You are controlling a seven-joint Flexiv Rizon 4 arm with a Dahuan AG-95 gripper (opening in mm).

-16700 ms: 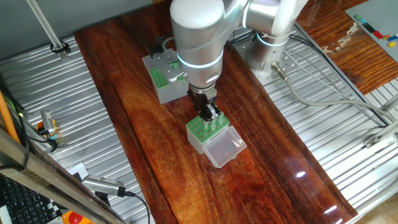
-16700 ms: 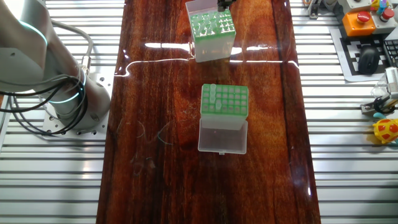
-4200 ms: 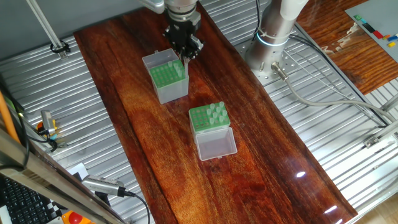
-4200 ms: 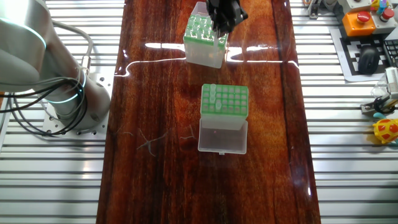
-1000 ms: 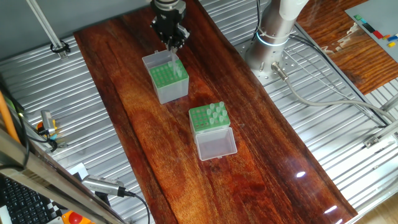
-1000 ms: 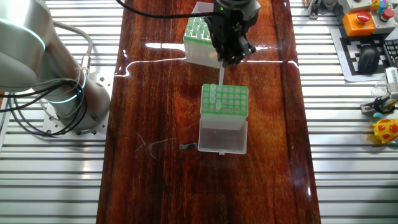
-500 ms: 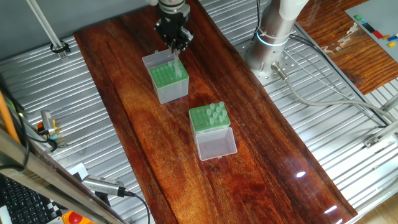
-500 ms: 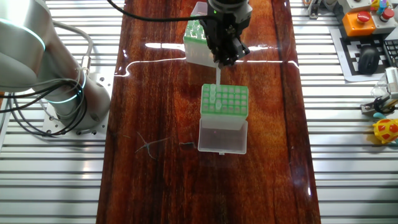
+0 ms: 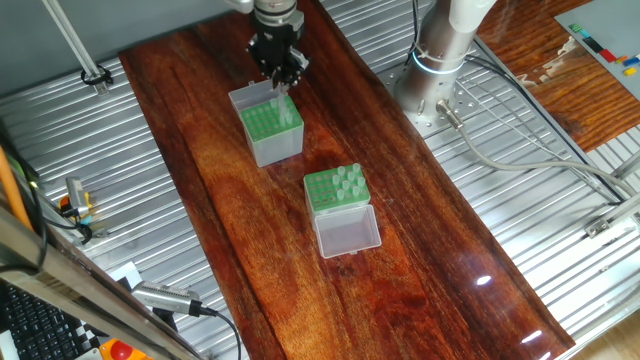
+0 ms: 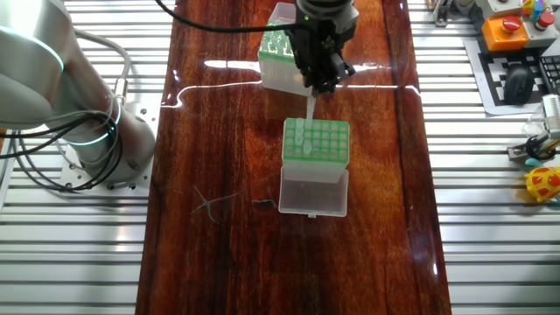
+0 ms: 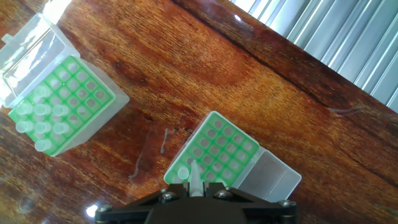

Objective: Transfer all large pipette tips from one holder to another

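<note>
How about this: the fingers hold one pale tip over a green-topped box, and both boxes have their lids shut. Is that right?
Not quite. Both lids are open: the hand view shows the clear lid of the clear-sided box and the whitish lid of the grey-sided box folded back. The rest stands: the fingers hold one pale tip over the grey-sided box.

Lying beneath the pincer (image 10: 316,85): a dark wooden tabletop (image 10: 219,131). Sitting well off to one side of it, on ribbed metal (image 10: 490,227): an orange button box (image 10: 512,31), a yellow toy (image 10: 547,184).
</note>
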